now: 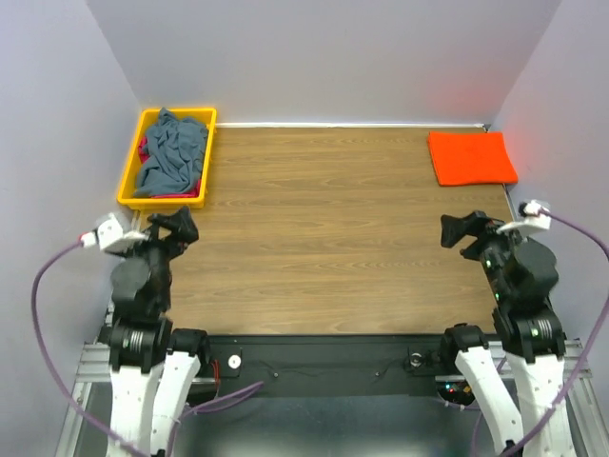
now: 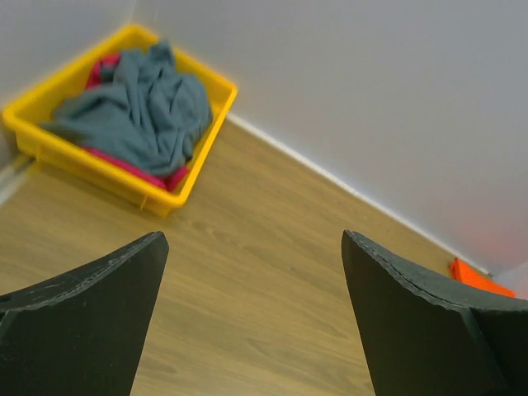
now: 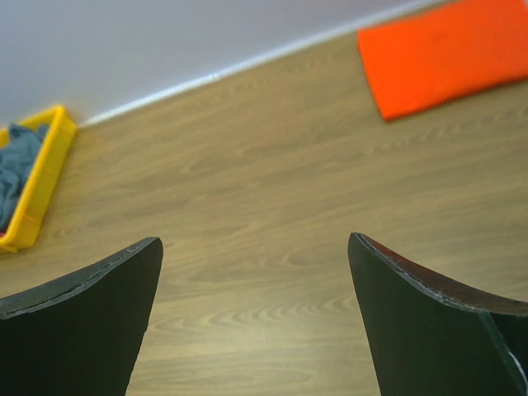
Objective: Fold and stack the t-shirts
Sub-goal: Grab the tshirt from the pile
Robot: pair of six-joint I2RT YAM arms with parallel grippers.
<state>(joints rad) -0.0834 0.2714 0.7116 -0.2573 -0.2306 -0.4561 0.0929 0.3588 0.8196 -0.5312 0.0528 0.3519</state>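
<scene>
Yellow plastic, a shallow rectangular bin point(image 1: 128, 177), sits in the upper left of the overhead view, on the far left corner of the brown wood-grain table point(image 1: 324, 228) and close against the pale wall. A large slate grey-blue t-shirt point(image 1: 173, 152) lies crumpled in it, filling most of the bin and bunched up above the rim. Under it a magenta-pink t-shirt point(image 1: 143, 149) shows only as thin strips along the bin's left side and near edge. The left wrist view shows the same heap, with the pink cloth peeking out along the near wall of the bin.

Below the bin, at the left edge of the frame, the left gripper point(image 1: 179, 228) hangs over the table with its black fingers spread wide and nothing between them; bare wood fills the gap in its wrist view. A purple cable point(image 1: 43, 286) loops away from that arm.

At the lower right, the right gripper point(image 1: 459, 234) is also parted wide and holds nothing, and it hangs over bare wood too.

In the upper right, a bright orange t-shirt point(image 1: 470, 157) lies on the far right corner of the table, folded into a flat, neat rectangle. It is well apart from the bin and from both grippers.
</scene>
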